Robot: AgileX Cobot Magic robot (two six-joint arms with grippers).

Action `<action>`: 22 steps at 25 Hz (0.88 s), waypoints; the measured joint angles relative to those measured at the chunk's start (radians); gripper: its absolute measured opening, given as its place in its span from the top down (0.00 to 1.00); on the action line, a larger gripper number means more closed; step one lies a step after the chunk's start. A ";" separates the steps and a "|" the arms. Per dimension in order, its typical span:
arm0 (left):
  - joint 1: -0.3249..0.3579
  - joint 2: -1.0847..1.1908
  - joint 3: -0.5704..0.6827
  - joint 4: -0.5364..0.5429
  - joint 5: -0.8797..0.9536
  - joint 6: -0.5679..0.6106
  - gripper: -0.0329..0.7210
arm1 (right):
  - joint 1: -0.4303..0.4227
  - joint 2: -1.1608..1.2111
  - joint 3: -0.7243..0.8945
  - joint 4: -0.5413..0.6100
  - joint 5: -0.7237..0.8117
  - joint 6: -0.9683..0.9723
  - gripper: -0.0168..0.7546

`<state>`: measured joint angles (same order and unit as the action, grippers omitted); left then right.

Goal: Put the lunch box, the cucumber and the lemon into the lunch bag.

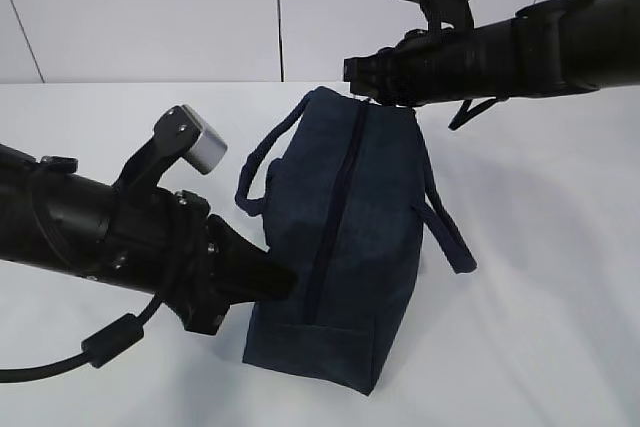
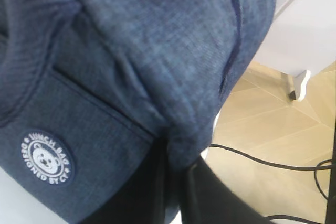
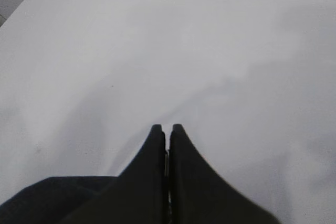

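White table [image 1: 560, 347] bears the zipped lunch bag [image 1: 350, 247].

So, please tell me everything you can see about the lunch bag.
The lunch bag is boxy, of dark navy woven-looking fabric, with a loop handle on each side and a dark zipper line along its top that looks closed. A round white bear logo reading LUNCH BAG sits on one side. It stands on the white table. The left gripper is shut on fabric at its near end; the right gripper, shut, sits at its far end.
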<state>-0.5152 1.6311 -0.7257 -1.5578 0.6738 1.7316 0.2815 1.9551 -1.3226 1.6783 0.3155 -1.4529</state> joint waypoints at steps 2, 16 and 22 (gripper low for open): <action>0.000 0.000 0.000 0.000 0.004 0.000 0.96 | 0.000 0.000 0.000 0.000 0.013 -0.002 0.98; 0.000 -0.005 0.002 -0.002 0.002 -0.077 0.49 | 0.000 0.000 0.000 -0.004 0.079 -0.003 0.98; 0.000 -0.108 0.002 0.070 -0.065 -0.228 0.47 | 0.000 0.000 0.000 -0.004 0.100 -0.003 0.98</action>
<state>-0.5152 1.5229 -0.7237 -1.4881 0.6090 1.5031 0.2815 1.9551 -1.3226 1.6746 0.4153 -1.4555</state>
